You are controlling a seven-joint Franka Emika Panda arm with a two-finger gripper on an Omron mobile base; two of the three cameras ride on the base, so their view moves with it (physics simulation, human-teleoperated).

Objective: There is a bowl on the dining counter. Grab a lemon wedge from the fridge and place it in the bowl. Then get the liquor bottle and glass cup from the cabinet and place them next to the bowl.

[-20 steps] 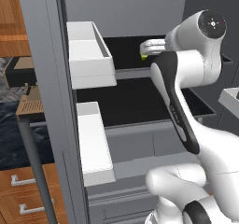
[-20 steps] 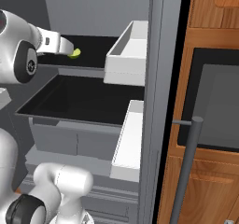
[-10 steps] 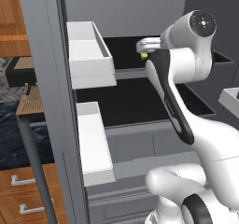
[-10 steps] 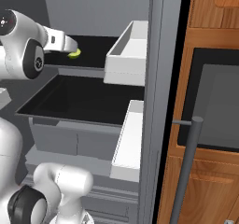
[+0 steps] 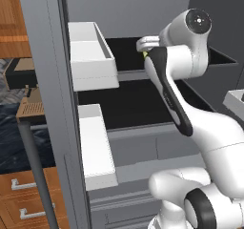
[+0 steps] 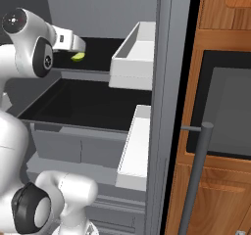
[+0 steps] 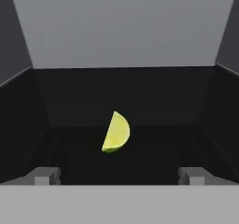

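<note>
Setting: domestic kitchen, rendered. Evidence: open grey fridge point(image 5: 52, 104) with white door bins point(image 5: 90, 56) and dark shelves point(image 6: 83, 102); wooden cabinets point(image 6: 220, 13) with built-in oven point(image 6: 230, 111) to its right; drawer fronts point(image 5: 24, 199) at lower left.

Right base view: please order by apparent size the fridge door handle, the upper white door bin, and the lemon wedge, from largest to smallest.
1. Fridge door handle: the longest, but it is nearest the camera.
2. Upper white door bin.
3. Lemon wedge: the smallest by far, on the upper dark shelf.
</note>
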